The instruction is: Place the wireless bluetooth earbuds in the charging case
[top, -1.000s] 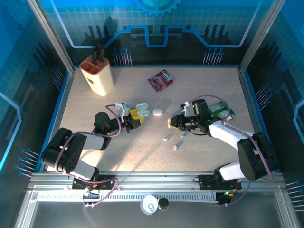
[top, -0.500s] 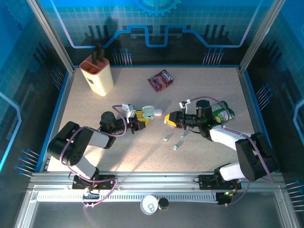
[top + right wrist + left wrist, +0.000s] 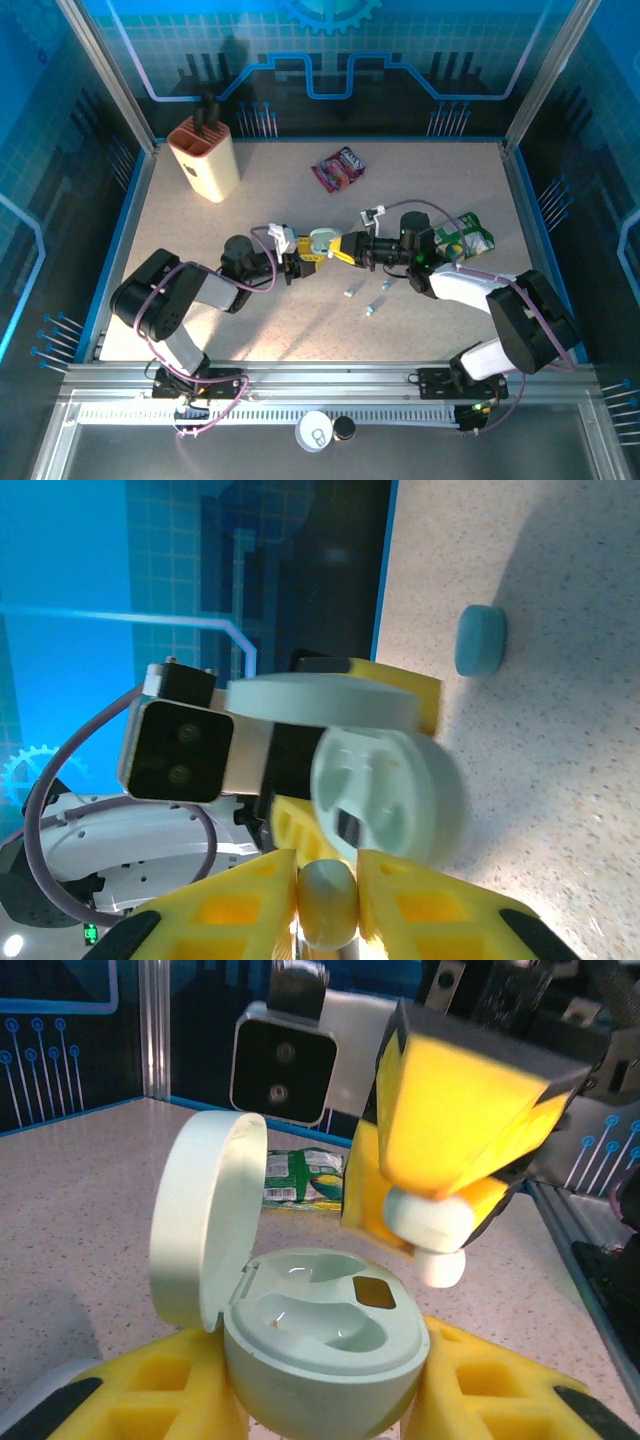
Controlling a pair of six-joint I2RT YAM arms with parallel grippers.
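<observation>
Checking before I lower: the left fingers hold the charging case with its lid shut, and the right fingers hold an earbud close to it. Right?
No: the lid stands open, as the left wrist view shows. The left fingers do hold the charging case, the right fingers an earbud close to it.

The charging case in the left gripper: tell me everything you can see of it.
The charging case is a pale mint, glossy plastic pebble, clamped upright at its base between the yellow fingers of the left gripper. Its hinged lid stands open at the left. Both moulded wells look empty; a small gold patch sits beside them. The right gripper holds an earbud just above the rim, apparently not touching.
</observation>
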